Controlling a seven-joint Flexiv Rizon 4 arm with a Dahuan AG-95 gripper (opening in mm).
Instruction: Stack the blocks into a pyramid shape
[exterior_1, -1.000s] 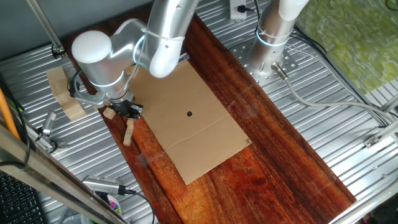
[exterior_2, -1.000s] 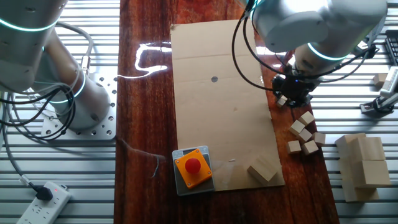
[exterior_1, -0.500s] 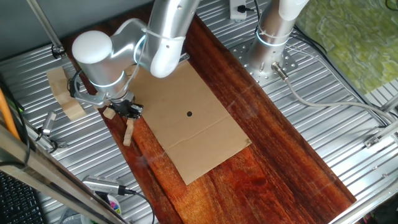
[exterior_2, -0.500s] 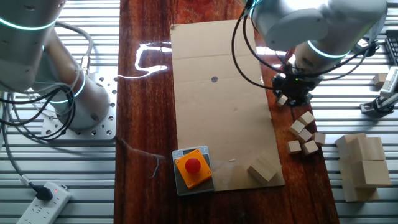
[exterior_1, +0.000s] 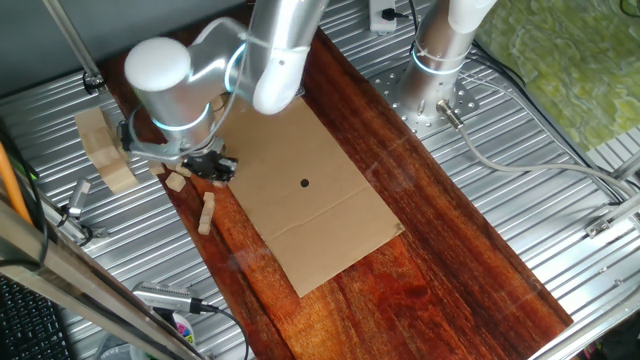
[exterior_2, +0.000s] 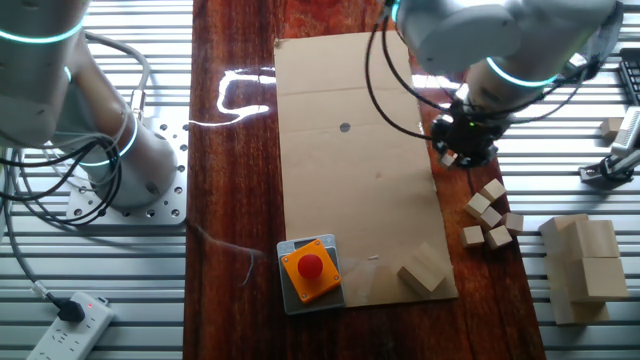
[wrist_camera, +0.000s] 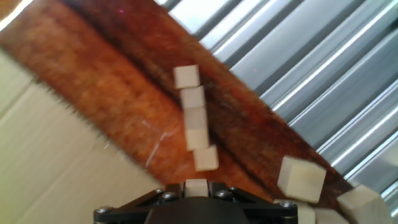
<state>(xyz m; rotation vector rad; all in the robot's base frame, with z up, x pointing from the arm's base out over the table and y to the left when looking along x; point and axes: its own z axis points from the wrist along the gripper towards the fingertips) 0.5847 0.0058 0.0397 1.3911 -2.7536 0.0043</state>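
Note:
My gripper is shut on one small pale wooden block, held above the dark wood near the cardboard's edge. In the hand view a crooked row of several blocks lies on the wood ahead of the fingers, with about four loose blocks to the right. In the other fixed view the gripper hangs just above and left of the cluster of loose blocks. In one fixed view a single block and the row lie below and left of the gripper.
A cardboard sheet covers the middle of the wooden board. A bigger wooden block and a red button box sit at its near end. Large pale slabs lie on the metal ribs; they also show in one fixed view.
The gripper has risen and shifted a little toward the cardboard, away from the block cluster, with one block between its fingers. The other blocks have not moved.

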